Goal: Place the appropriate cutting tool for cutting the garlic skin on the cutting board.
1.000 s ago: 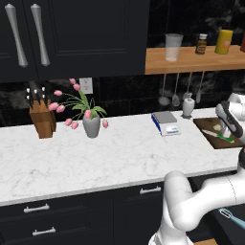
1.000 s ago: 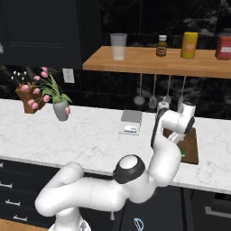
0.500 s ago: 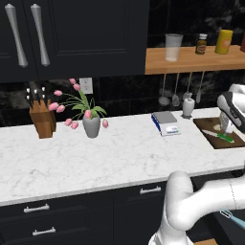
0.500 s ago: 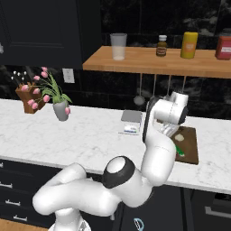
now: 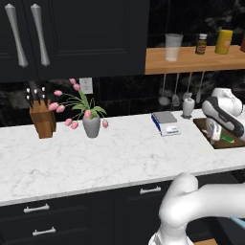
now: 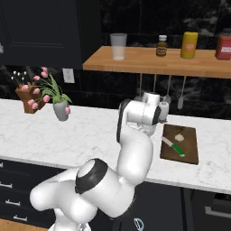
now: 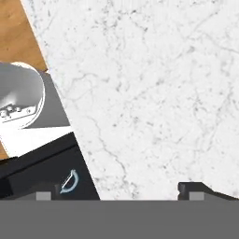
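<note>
Right base view: green-handled paring knife [image 6: 173, 147] lying on cutting board [image 6: 191, 153], long axis diagonal, beside garlic [image 6: 179, 137]; gripper [image 7: 121, 191] with jaws spread wide and empty (over bare marble counter [image 7: 154, 93]), knife to its right.

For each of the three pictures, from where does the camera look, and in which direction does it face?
Left base view: behind the arm, to its left, facing the counter; the arm rises lower right.
Right base view: behind the arm, to its right, facing the same counter; the arm rises lower left, beside the board.
Hand view: on the hand, looking down at marble; two fingertips stand wide apart.
Both base views share the flower vase, shelf and board.
</note>
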Available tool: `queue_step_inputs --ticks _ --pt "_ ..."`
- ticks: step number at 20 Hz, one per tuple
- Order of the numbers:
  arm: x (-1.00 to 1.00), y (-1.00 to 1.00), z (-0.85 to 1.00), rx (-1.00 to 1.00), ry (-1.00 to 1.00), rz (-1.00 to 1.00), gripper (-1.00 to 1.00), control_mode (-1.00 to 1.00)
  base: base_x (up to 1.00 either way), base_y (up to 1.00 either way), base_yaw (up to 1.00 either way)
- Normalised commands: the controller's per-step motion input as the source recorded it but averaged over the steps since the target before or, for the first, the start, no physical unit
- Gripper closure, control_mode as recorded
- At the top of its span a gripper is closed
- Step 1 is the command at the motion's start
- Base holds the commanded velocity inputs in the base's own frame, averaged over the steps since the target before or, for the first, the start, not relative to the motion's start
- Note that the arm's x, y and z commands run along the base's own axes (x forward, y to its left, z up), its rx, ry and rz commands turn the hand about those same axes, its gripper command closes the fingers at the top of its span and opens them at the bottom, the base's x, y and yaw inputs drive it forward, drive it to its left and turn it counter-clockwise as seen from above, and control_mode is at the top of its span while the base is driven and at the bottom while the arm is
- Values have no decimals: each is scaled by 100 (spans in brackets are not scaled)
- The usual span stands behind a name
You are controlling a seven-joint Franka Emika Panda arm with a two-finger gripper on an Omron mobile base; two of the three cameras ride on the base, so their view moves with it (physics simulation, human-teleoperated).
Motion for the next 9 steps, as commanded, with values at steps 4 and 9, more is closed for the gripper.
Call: queue_step_inputs --ticks 4,9 --pt "-65 100 27 -5 0 4 -100 -100 0 0 0" --pt "-61 100 31 -6 0 5 -100 -100 0 0 0"
